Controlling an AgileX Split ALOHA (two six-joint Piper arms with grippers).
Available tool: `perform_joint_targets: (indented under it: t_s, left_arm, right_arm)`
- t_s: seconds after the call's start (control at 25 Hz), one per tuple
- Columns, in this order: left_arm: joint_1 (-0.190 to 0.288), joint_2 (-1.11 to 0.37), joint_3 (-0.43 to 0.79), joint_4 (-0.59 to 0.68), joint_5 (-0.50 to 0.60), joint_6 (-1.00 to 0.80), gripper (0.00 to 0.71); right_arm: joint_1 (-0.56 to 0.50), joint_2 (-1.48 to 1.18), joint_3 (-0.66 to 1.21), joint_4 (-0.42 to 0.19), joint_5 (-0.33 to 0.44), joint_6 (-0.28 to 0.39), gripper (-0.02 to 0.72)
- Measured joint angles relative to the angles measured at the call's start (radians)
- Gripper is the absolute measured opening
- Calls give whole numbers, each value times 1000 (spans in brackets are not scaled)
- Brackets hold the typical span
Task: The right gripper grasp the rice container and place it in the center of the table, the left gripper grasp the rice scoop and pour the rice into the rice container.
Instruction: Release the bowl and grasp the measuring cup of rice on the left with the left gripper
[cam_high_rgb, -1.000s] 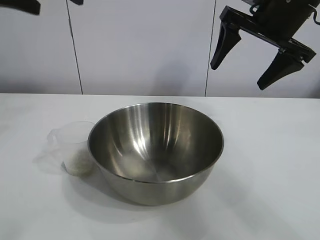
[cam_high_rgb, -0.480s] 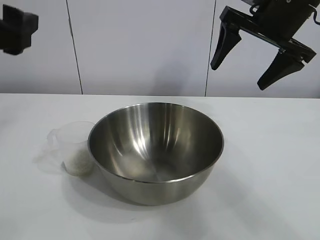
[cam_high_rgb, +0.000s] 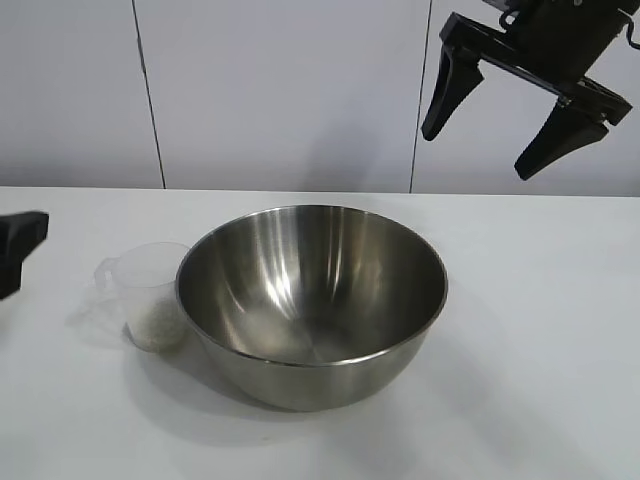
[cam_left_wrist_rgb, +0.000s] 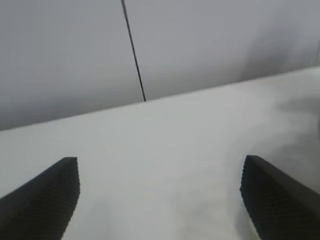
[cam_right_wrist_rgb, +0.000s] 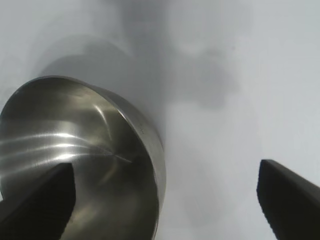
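The rice container, a large shiny steel bowl, stands in the middle of the white table and looks empty; it also shows in the right wrist view. The rice scoop, a small clear plastic cup, stands touching its left side with rice in its bottom. My right gripper is open and empty, high above the table at the upper right. My left gripper is open and empty; only a black part of it shows at the left edge, left of the scoop.
A white panelled wall with dark vertical seams runs behind the table. Bare tabletop lies to the right of the bowl and in front of it.
The left gripper has come down along the left edge, from the top corner to still well above the table beside the scoop. The right gripper, bowl and scoop have not moved.
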Motion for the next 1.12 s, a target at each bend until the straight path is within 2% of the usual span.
perform_joint_targets:
  t_s: [0.48,1.12]
  left_arm:
    - [0,278,-34,15,-15,1,584]
    - [0,467,-198,18,-27,2,573]
  right_arm:
    - [0,0,0,-3,-4,0,683]
    - [0,0,0,-15,-6,0,683]
